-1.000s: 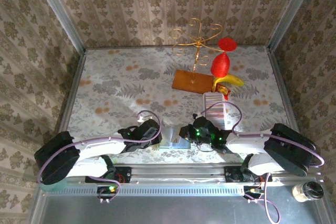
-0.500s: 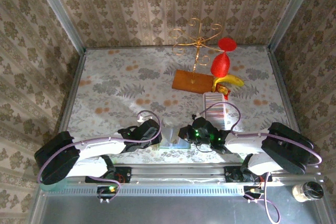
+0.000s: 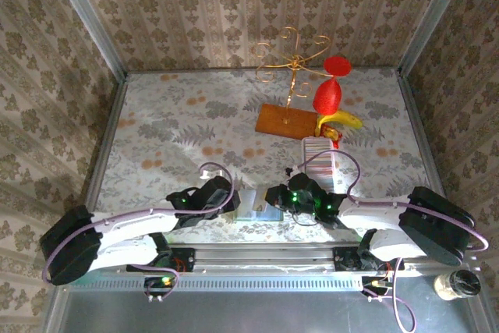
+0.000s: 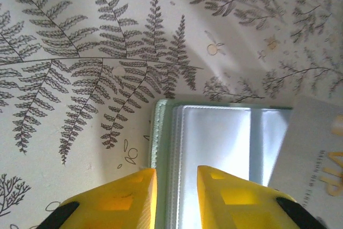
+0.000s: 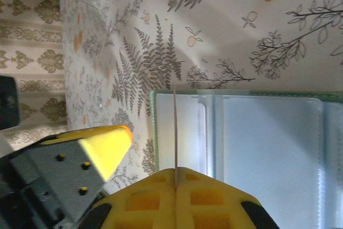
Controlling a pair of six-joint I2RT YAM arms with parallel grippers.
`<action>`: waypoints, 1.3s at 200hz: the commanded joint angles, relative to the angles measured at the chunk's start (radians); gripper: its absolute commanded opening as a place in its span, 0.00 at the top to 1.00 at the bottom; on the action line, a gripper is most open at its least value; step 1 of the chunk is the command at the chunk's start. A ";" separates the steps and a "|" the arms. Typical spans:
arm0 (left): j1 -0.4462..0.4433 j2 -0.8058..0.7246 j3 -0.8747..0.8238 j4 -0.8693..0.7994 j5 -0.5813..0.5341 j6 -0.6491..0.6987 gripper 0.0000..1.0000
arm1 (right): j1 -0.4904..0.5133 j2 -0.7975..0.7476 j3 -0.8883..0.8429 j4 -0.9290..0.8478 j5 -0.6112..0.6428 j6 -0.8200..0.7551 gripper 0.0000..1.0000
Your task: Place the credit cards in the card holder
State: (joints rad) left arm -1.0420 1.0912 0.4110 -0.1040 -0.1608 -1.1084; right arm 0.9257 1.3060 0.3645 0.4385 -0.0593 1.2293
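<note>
Card holder (image 3: 251, 203) lies open on the fern-printed table (image 3: 171, 130), low in the centre of the overhead view, directly between the two grippers. Its bluish clear pockets face up.

Left gripper (image 4: 177, 183) sits at the holder's left side in the overhead frame. In its wrist view the yellow fingers (image 4: 120, 199) stand a narrow gap apart at the bottom edge, and the holder's stacked pocket edge runs into that gap. Whether they clamp it or merely straddle it I cannot tell.

Right gripper (image 5: 175, 178), on the holder's other side, has its fingers pressed together on a credit card (image 5: 174, 127). The card shows edge-on as a thin upright line, its far end over the holder's clear pocket near the left rim. In the left wrist view the card's pale face, with gold lettering, covers the holder's right end.

Farther up the overhead frame, right of centre, sits a white ribbed tray (image 3: 318, 155). Beyond it are a brown wooden board (image 3: 282, 121), a yellow banana (image 3: 341, 120) with red objects (image 3: 329, 93) beside it, and a gold wire stand (image 3: 292, 56).
</note>
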 commanded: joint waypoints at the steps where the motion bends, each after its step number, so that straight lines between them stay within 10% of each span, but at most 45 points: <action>1: -0.007 -0.026 -0.014 0.006 -0.008 0.020 0.76 | 0.005 -0.023 -0.016 -0.058 0.043 -0.032 1.00; 260: -0.032 0.197 0.034 0.023 0.062 0.047 0.87 | 0.006 0.043 -0.022 0.058 0.017 -0.016 1.00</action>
State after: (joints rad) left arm -1.0721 1.2877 0.4652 -0.0307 -0.0887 -1.0470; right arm 0.9257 1.3552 0.3634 0.4652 -0.0494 1.1931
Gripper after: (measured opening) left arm 0.137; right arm 0.044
